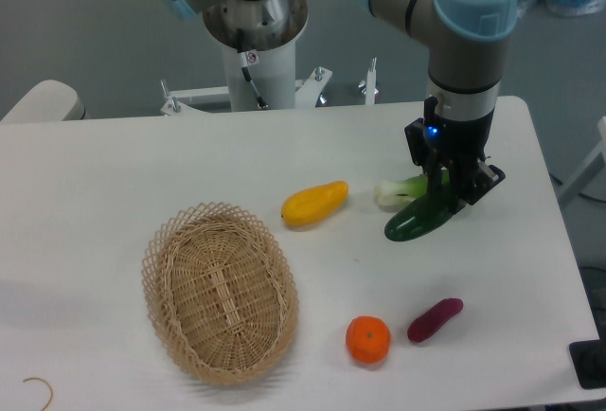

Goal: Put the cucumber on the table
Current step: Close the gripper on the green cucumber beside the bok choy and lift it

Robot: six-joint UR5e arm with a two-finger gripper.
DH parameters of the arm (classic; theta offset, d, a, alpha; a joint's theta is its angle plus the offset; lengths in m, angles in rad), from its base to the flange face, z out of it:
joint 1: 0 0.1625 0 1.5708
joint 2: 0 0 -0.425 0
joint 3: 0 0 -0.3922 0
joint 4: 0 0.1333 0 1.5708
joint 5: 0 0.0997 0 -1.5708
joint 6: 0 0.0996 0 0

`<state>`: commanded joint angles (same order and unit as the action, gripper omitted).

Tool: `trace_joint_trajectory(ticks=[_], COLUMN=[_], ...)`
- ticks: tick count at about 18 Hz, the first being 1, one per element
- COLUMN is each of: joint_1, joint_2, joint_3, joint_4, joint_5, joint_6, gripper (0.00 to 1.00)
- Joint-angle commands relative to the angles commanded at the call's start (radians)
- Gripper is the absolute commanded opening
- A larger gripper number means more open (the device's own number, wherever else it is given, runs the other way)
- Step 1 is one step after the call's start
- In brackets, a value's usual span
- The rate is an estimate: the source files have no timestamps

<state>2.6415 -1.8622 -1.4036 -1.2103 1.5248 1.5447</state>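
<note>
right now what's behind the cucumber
Behind the cucumber lies a pale leafy vegetable, its white end showing. The gripper and the cucumber cover its far end, so its full length is hidden.

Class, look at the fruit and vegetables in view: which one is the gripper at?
The cucumber, dark green and glossy: the gripper is over its right end. The yellow fruit, orange and purple vegetable lie apart.

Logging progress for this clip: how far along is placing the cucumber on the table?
Partway. The cucumber is held, its height above the table unclear, as is whether its free end touches the surface. In hand: the gripper holds its other end. Left: any lowering still needed, release and retreat.
</note>
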Motion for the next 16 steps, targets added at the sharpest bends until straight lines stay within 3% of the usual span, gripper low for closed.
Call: trace_joint_trajectory(ticks=[16], joint_1=[-0.011], joint_2=[-0.011], joint_3=[-0.026], joint_4=[0.023], joint_5=[0.0], joint_6=[-0.017], gripper=[0.35])
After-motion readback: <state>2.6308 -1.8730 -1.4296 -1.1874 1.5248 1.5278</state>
